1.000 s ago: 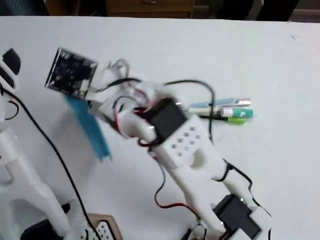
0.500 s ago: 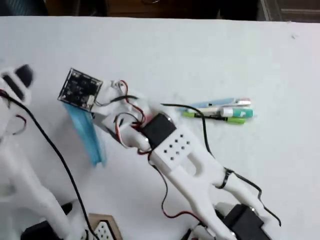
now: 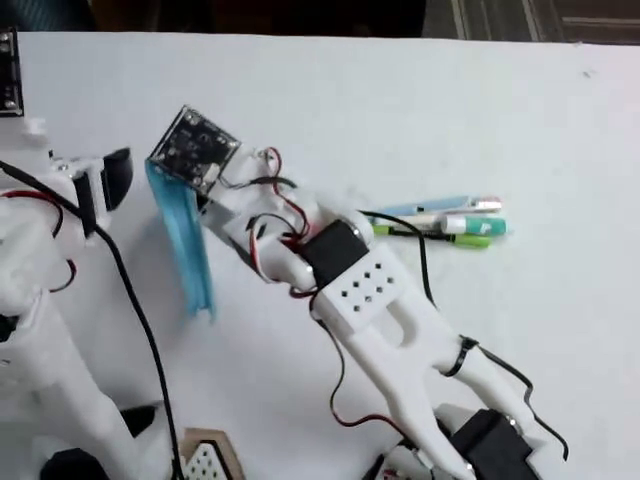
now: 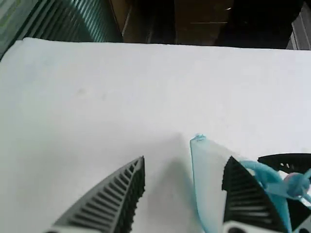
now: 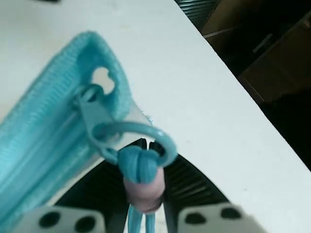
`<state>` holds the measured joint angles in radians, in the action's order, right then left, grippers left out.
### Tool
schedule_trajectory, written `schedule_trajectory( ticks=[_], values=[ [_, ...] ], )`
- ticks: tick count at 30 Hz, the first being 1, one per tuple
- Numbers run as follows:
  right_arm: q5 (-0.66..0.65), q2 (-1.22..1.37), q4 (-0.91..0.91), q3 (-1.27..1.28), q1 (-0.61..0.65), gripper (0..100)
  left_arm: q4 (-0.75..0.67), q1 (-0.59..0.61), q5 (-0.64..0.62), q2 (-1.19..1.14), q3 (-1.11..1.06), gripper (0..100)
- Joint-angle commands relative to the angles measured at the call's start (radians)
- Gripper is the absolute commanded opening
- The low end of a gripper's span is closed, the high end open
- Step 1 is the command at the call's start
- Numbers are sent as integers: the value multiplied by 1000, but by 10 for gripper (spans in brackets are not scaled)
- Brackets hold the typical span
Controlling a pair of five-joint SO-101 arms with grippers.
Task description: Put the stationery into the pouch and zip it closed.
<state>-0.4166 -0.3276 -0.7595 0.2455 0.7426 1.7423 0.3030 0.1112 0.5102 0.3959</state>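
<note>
A light blue pouch (image 3: pixel 183 245) stands on its long edge on the white table. My right gripper (image 5: pixel 149 145) is shut on the knotted cord of its zipper pull (image 5: pixel 141 167), just below the slider (image 5: pixel 97 115) at the pouch's far end. The right arm (image 3: pixel 360 290) stretches in from the lower right. My left gripper (image 4: pixel 185 164) is open beside the pouch's end corner (image 4: pixel 200 145), which lies between the fingers close to one of them. Several pens and markers (image 3: pixel 445 220) lie bunched to the right of the right arm.
The left arm's white body (image 3: pixel 40 330) and a black cable (image 3: pixel 135 310) occupy the left side. A brown and white block (image 3: pixel 205 460) sits at the near edge. The table's far edge (image 3: pixel 320 35) meets dark furniture.
The right arm has swung the pouch's held end to the right, turning the pouch more upright. The left arm has come in from the left toward the pouch.
</note>
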Motion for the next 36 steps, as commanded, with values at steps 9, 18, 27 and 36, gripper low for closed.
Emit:
schedule_trajectory(
  ticks=[9,18,27,36],
  values=[
    [15,-48,16,-8,-5,17,-110,-47,69,7,-18,268],
    [15,-48,58,-8,-5,17,-114,-117,137,10,-117,268],
    [15,-48,58,-8,-5,17,-158,-114,137,7,-126,267],
    [15,-48,58,-8,-5,17,-229,-116,132,-104,-244,264]
  ],
)
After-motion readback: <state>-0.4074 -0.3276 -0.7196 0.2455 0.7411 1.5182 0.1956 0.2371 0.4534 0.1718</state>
